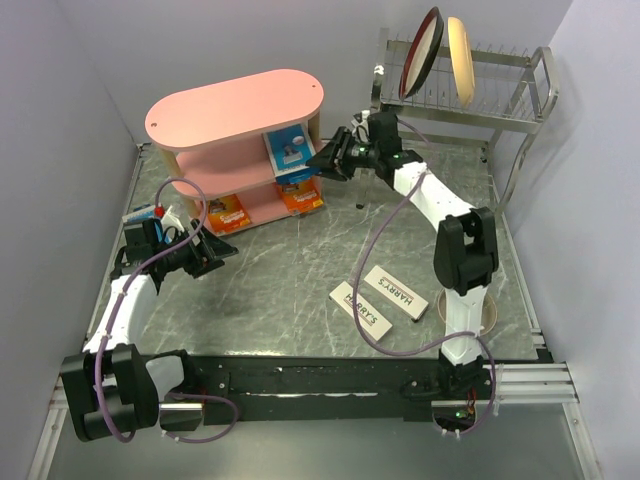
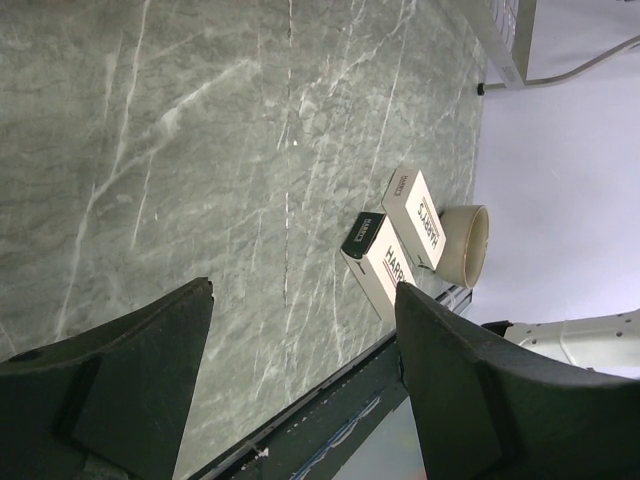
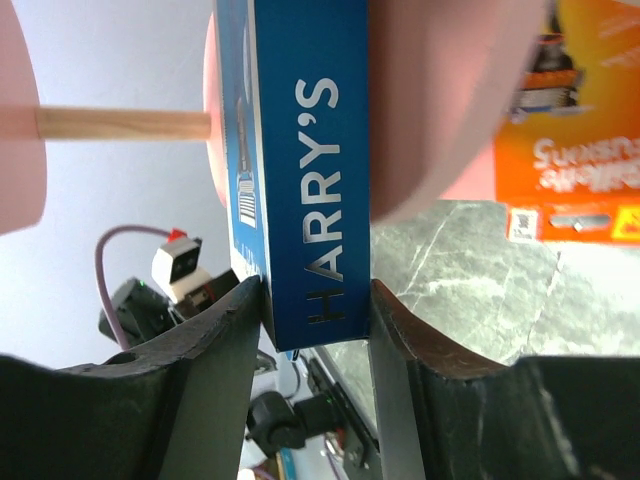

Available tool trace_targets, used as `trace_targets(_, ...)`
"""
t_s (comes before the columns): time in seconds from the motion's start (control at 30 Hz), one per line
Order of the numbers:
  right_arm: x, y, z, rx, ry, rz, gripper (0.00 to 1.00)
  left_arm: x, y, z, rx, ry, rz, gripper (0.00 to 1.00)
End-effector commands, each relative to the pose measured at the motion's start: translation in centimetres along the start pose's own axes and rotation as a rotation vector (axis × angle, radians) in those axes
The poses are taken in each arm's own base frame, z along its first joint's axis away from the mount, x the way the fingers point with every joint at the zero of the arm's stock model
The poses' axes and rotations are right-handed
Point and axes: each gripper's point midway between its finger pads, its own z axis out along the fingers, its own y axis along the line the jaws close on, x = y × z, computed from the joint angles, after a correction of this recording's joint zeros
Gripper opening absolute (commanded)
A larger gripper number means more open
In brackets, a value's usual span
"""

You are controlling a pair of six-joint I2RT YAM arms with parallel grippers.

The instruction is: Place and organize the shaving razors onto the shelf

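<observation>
My right tool (image 3: 318,300) clamps a blue pack (image 3: 300,150) at the shelf (image 1: 235,105); left tool (image 2: 302,300) wide, empty. Orange packs (image 1: 300,195) look shelved; two white boxes (image 1: 395,292) wait near-right on the tabletop (image 1: 300,260).

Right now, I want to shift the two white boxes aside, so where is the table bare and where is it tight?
The widest bare stretch of table lies between the pink shelf and the two white boxes. The shelf's top is bare too. It is crowded at the shelf's right end, where the right gripper holds a blue pack near the orange packs.
</observation>
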Motion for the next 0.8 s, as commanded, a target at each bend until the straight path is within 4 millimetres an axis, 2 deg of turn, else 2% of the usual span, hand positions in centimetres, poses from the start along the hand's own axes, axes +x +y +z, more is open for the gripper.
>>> trace_targets(0.0,-1.3,0.9,-3.0,0.054,-0.113,0.029,0.38,-0.9,-0.3,0.0,0.010,-0.022,0.035,0.79)
trace_targets(0.47,-0.6,-0.2,-0.6,0.097,-0.107,0.138,0.42,-0.8,0.3,-0.1,-0.027,-0.013,0.056,0.80)
trace_targets(0.63,-1.7,-0.5,0.1,0.085,-0.119,0.135,0.41,-0.4,0.7,-0.3,-0.043,-0.006,0.063,0.80)
trace_targets(0.77,-3.2,0.5,0.4,0.055,-0.142,0.085,0.40,-0.1,0.9,-0.6,-0.055,-0.005,0.062,0.81)
